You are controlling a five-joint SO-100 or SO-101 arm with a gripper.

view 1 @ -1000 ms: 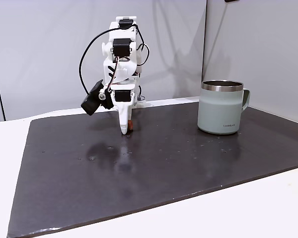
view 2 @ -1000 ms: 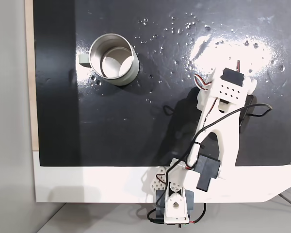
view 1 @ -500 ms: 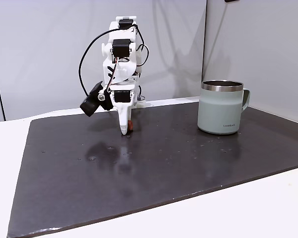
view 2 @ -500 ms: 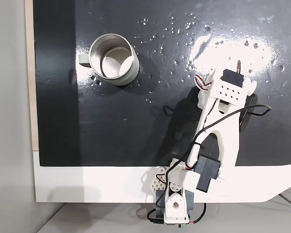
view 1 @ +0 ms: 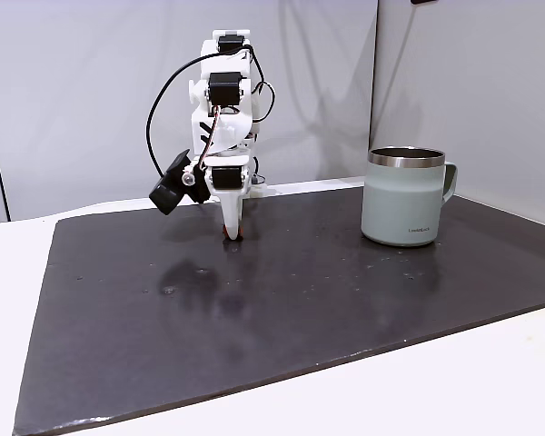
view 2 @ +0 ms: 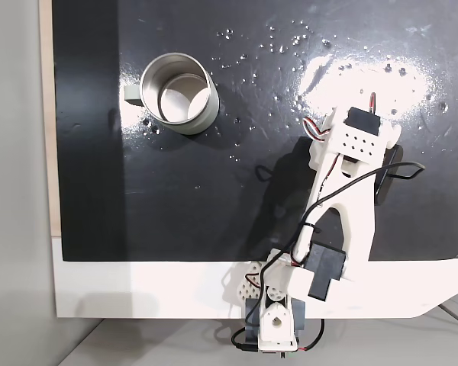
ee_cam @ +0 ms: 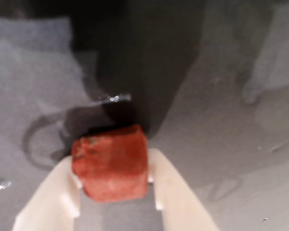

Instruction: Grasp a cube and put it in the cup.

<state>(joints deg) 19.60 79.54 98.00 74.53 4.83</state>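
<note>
Your cube [ee_cam: 111,163]: small, reddish-brown, pinched between pale fingers [ee_cam: 176,197]. Your cup [view 1: 407,196]: grey-green, steel-rimmed, upright, empty, well apart.

My gripper [ee_cam: 114,192] has 2 cream-white fingers [ee_cam: 55,192], and the cube [ee_cam: 111,163] between them is reddish-brown with paler, dusty patches. My arm [view 1: 220,136] is white with black motors and a black cable. The mat [view 1: 345,300] is dark grey and glossy. The cup [view 1: 406,197] is pale grey-green with a steel rim and small dark lettering; the table [view 2: 175,290] is white.
</note>
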